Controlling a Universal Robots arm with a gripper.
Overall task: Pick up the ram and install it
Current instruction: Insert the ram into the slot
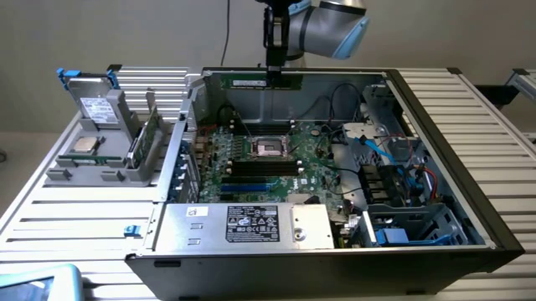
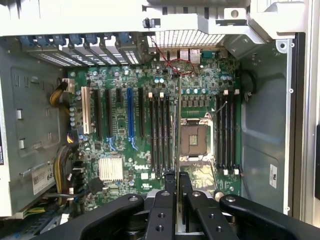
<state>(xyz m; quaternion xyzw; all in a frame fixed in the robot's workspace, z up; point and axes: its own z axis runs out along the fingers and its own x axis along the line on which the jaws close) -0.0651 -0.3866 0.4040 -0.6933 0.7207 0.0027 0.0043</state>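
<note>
The ram [image 1: 250,82], a thin green stick, hangs level above the far side of the open computer case [image 1: 435,157]. My gripper [image 1: 275,76] is shut on it from above. The wrist view looks straight down on the green motherboard [image 2: 120,145]. There the ram [image 2: 178,125] appears edge-on as a thin line running out from between my black fingers [image 2: 169,200]. It lies over the gap between one bank of black memory slots [image 2: 160,135] and the CPU socket [image 2: 194,140]. A second bank of slots [image 2: 225,130] sits on the socket's other side.
A grey rack [image 1: 100,169] at the exterior view's left holds a drive [image 1: 100,106], a larger green card [image 1: 144,139] and a CPU [image 1: 84,144]. The power supply [image 1: 243,224] fills the left half of the case's near side. Blue and black cables [image 1: 377,153] cross its right part.
</note>
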